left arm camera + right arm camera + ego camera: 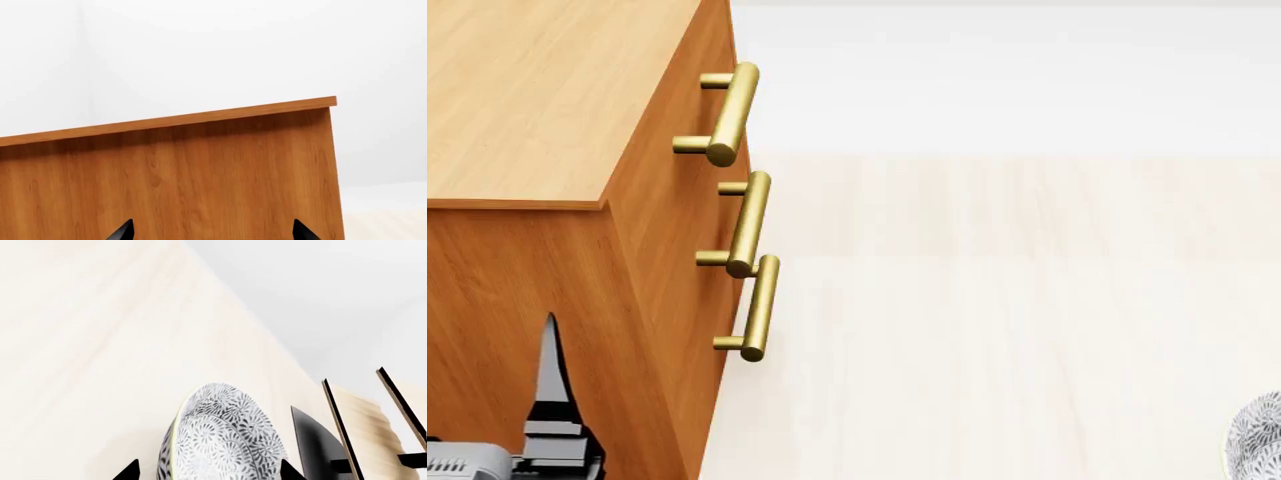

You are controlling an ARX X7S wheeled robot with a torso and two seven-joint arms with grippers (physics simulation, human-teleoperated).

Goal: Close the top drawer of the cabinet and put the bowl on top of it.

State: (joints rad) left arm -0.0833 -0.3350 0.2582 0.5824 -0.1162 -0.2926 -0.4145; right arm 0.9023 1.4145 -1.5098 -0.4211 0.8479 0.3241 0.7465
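The cabinet [534,90] fills the head view's left, flat top up, with three brass handles down its front. The top drawer [701,50] carries the uppermost handle [731,113], and its front looks level with the two below. My left gripper [213,231] is open, facing the cabinet's plain side panel [200,175] just below the top edge; both of its fingers [553,390] show against that panel. The bowl [220,440], white with small grey speckles, lies on the pale floor and peeks in at the head view's lower right [1261,440]. My right gripper [209,471] is open, its tips either side of the bowl.
A pale wooden rack [363,415] with dark slats and a dark base [317,445] stands just beyond the bowl. Pale wood floor [1001,330] stretches between the cabinet and the bowl. White walls lie behind.
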